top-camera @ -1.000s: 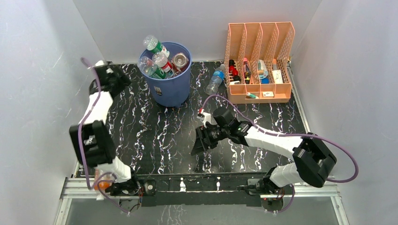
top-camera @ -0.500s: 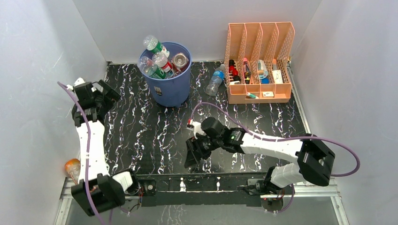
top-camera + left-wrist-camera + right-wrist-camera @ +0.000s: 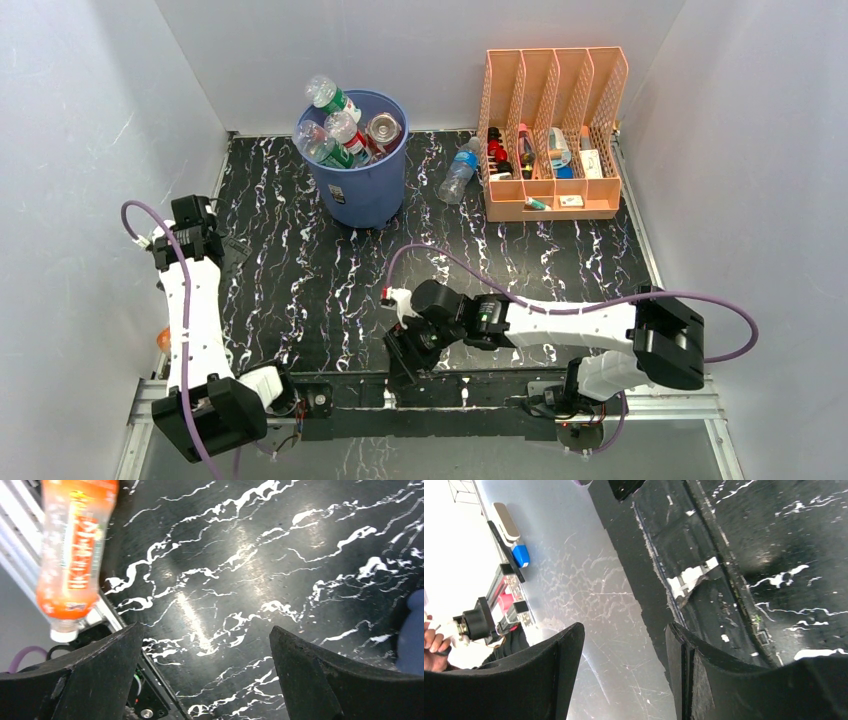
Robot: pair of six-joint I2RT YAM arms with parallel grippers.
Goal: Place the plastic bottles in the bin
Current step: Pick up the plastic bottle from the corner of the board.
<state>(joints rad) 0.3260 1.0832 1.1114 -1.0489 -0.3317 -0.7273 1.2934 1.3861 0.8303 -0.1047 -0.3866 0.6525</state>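
Right end effector [image 3: 403, 363] nearer table edge [image 3: 480, 374]

Overhead looking down on whole table [image 3: 300, 285]; left wrist sitting close, sharing orange bottle [image 3: 163, 339] [image 3: 75, 555]; right wrist facing near edge.

Bright even overhead light, glare on table [image 3: 192, 611], orange bottle [image 3: 74, 550] blurry.

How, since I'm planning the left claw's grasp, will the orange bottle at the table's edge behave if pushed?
Round and on its side, the orange bottle would probably roll. It looks full of orange drink, so likely heavy. It lies at the edge of the table, so a push may drop it.
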